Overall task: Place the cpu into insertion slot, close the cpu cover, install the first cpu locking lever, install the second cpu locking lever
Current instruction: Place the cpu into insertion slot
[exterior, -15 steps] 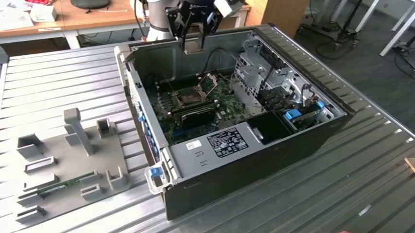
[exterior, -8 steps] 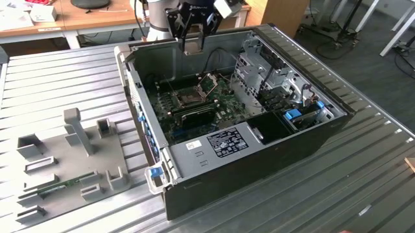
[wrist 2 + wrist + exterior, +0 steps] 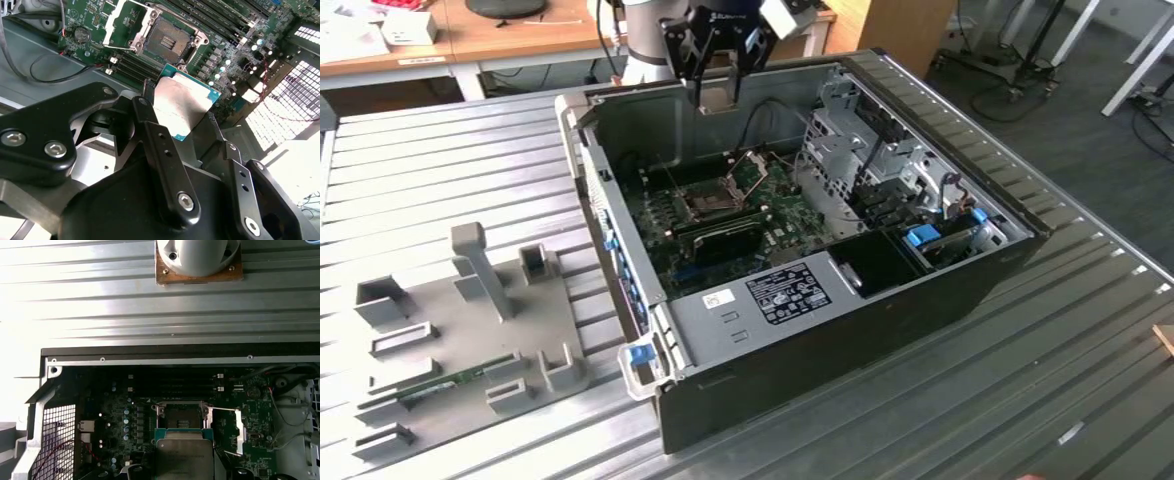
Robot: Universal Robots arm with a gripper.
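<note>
My gripper (image 3: 718, 98) hangs over the far rim of the open computer case, shut on the cpu (image 3: 716, 101), a pale silver square chip with a green edge. The chip (image 3: 182, 100) sits between the two black fingers (image 3: 150, 130) in the second wrist view. Below it on the green board lies the insertion slot (image 3: 170, 42), a dark square socket in a silvery frame, with nothing in it. The cpu cover (image 3: 122, 22) is swung open beside the socket. In the first wrist view the cpu (image 3: 184, 457) hovers just short of the insertion slot (image 3: 181, 415), with the cpu cover (image 3: 227, 427) standing open.
The black computer case (image 3: 854, 330) lies on its side on a ribbed metal table (image 3: 1067, 360). Long black memory slots (image 3: 215, 20) run beside the socket. Loose cables (image 3: 60, 75) and a drive cage (image 3: 881, 160) are inside. A grey fixture plate (image 3: 467, 340) lies at the exterior view's left.
</note>
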